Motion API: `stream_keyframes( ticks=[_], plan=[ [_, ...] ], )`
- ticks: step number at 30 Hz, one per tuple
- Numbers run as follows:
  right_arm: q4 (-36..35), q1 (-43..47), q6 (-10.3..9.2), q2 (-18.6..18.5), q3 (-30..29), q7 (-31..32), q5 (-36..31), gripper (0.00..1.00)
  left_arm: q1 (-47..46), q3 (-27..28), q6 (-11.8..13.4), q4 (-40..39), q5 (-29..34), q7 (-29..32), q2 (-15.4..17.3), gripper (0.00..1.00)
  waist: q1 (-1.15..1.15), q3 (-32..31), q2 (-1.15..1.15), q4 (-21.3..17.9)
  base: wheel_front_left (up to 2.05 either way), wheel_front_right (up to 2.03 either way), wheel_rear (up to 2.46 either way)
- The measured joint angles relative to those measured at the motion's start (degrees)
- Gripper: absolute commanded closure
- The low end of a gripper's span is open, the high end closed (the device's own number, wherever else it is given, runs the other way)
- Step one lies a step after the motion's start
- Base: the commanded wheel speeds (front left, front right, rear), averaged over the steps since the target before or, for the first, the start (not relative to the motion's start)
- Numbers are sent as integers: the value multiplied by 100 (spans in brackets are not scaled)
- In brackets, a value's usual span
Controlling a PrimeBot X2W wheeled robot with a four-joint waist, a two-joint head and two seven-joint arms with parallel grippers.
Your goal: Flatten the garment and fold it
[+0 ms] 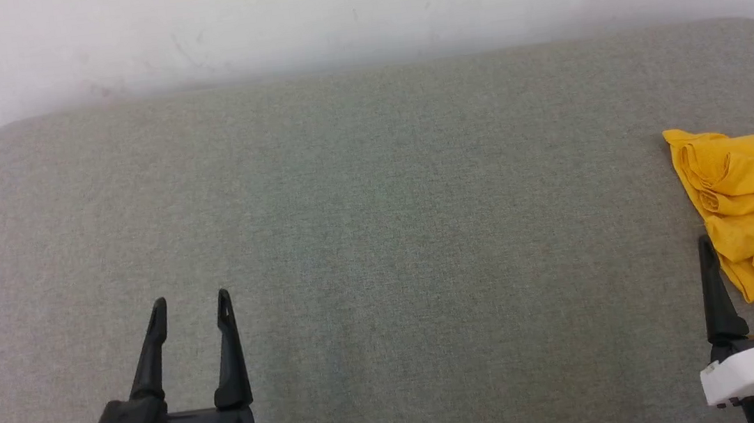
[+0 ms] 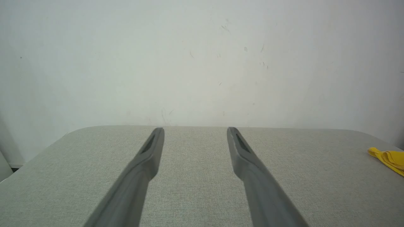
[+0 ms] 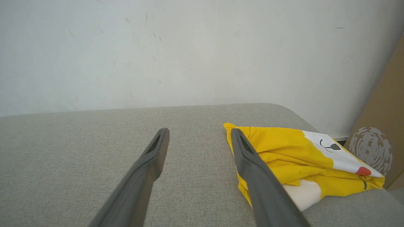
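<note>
**Left tool (image 1: 192, 297) and right tool (image 1: 733, 237) open, garment (image 1: 753, 186) lying crumpled**

Both tools have their jaws wide apart, with nothing between them. The garment, a bright yellow T-shirt, lies in a loose heap on the grey worktop (image 1: 376, 204). A white patch, a black eye mark and a red dot of its print show among the folds. The right tool sits just beside the garment's near left corner and overlaps its edge in the head view; it does not touch the cloth. The left tool is well apart from the garment, far to its left.

Flattening appears not yet begun. The next move likely calls for the right tool to pinch an edge of the garment and draw it leftward, so both tools can spread it.
</note>
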Motion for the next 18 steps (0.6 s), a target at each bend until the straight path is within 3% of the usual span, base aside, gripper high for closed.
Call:
stream_keyframes(
  ticks=[10,11,18],
  plan=[
    [8,-4,0,0,15,-58,9,0,1,144,-287,22,89,1,-141,0,0,96,0,-46,0,0,0],
    [10,-3,1,-3,18,-54,9,100,-1,137,-287,22,86,3,-142,100,1,97,0,-46,0,0,0],
    [8,-3,1,-3,36,-29,9,100,-2,136,-287,22,87,38,-145,100,1,84,0,-46,0,0,0]
  ],
)
